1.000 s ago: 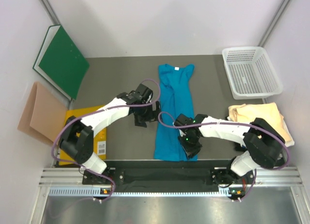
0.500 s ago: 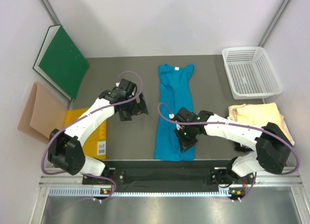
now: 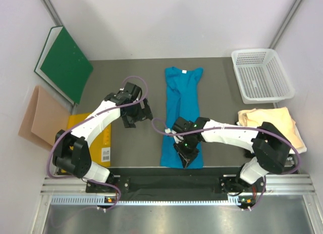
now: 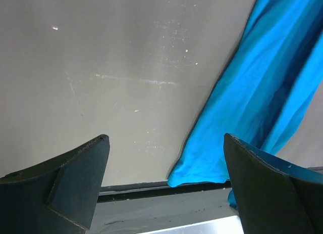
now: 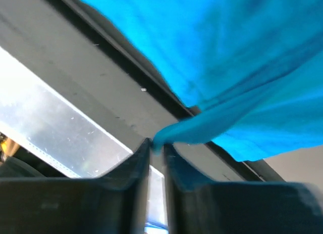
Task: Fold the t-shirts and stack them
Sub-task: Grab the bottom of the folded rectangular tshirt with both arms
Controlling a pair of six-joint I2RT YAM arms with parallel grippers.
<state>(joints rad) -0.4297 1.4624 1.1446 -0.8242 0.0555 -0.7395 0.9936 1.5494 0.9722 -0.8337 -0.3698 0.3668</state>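
The teal-blue t-shirt [image 3: 182,105] lies as a long narrow strip down the middle of the table, collar at the far end. My right gripper [image 3: 184,158] is shut on the shirt's near hem [image 5: 202,128] and holds that edge lifted off the table. My left gripper [image 3: 135,119] is open and empty over bare table, left of the shirt; the shirt's near left corner [image 4: 202,168] lies between its fingers and a little beyond them. The cream-tan t-shirt [image 3: 272,124] lies folded at the right, below the basket.
A white mesh basket [image 3: 262,75] stands at the back right. A green folder [image 3: 65,64] leans at the back left, a tan-pink paper sheet [image 3: 43,118] lies below it, and a yellow barcoded envelope [image 3: 103,143] lies under the left arm. The table's dark front edge [image 4: 136,191] is close.
My right gripper has moved left along the shirt's near end and raised the hem. My left gripper pulled back from the shirt to the left and rose a little.
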